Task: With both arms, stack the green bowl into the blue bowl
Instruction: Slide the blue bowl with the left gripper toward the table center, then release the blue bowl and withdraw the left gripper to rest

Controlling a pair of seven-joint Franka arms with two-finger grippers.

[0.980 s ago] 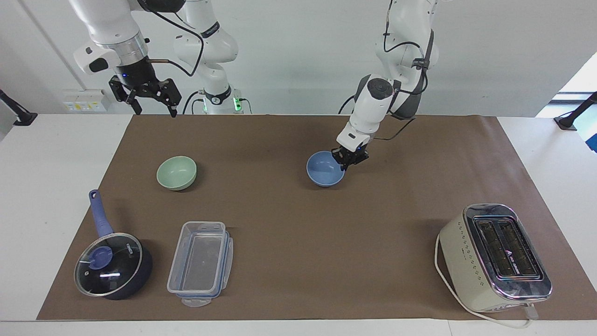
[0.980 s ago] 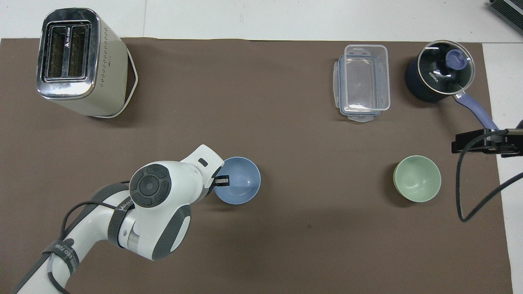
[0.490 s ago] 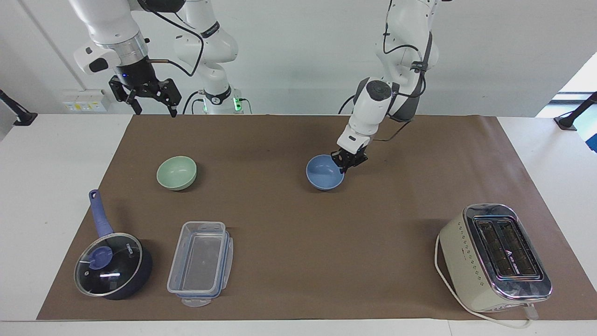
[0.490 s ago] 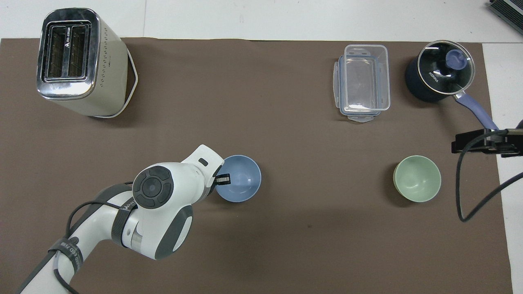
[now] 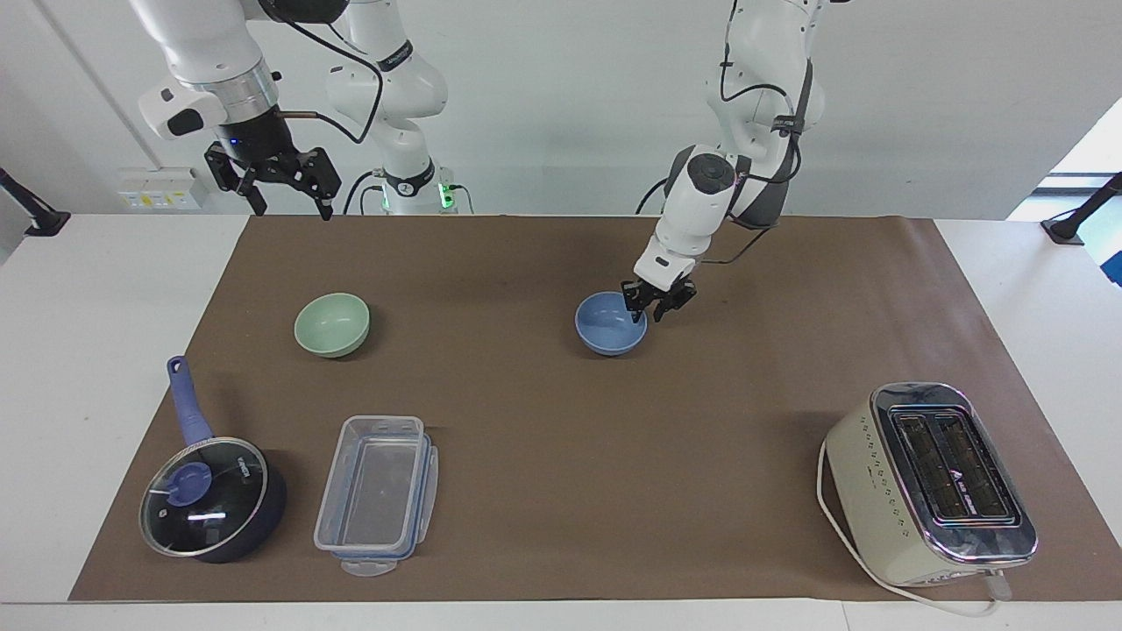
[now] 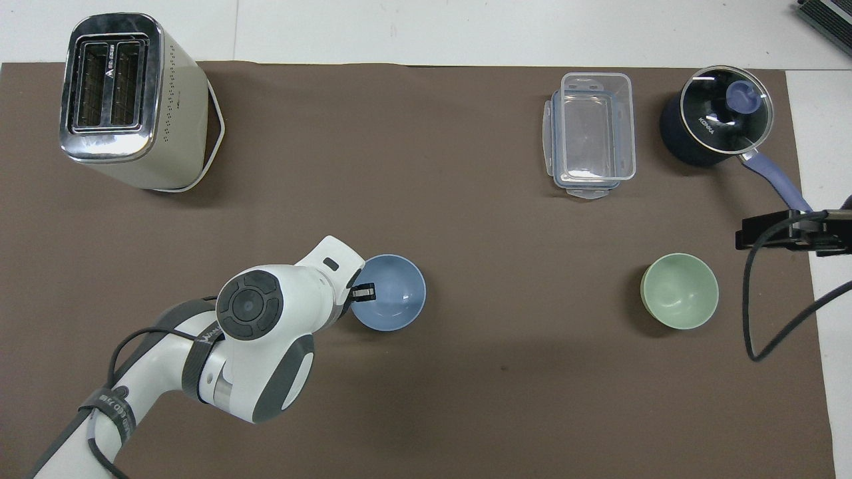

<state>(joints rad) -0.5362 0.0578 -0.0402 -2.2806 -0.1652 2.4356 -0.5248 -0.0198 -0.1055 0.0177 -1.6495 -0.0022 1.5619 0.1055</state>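
1. Dial laid flat on the desk (image 5: 88, 307), 12 o'clock pointing straight away from my bases.
2. My left pincer (image 5: 649, 313) is at the 9 o'clock rim of the blue bowl (image 5: 605, 329). The jaws stand narrowly apart and grip nothing. One finger is over the bowl's inside, the other outside the rim. I cannot tell whether either one touches the rim.
3. The blue bowl sits upright and empty on the brown mat (image 5: 561, 456), about mid-desk and in the half nearer to me.
4. The green bowl (image 5: 331, 322) is at 3 o'clock from the blue bowl, well apart from it, upright and empty on the mat. Nothing touches it.
5. My right pincer (image 5: 285, 188) waits high over the mat's right edge at 2 o'clock from the green bowl. Its jaws are spread wide and hold nothing.
6. The clear plastic container (image 5: 377, 491) lies at 11 o'clock from the green bowl. The lidded saucepan (image 5: 210, 499) is just beside the container, at its 3 o'clock, with its handle pointing toward 5 o'clock.
7. The toaster (image 5: 929, 478) stands at 10 o'clock from the blue bowl, well apart from it.
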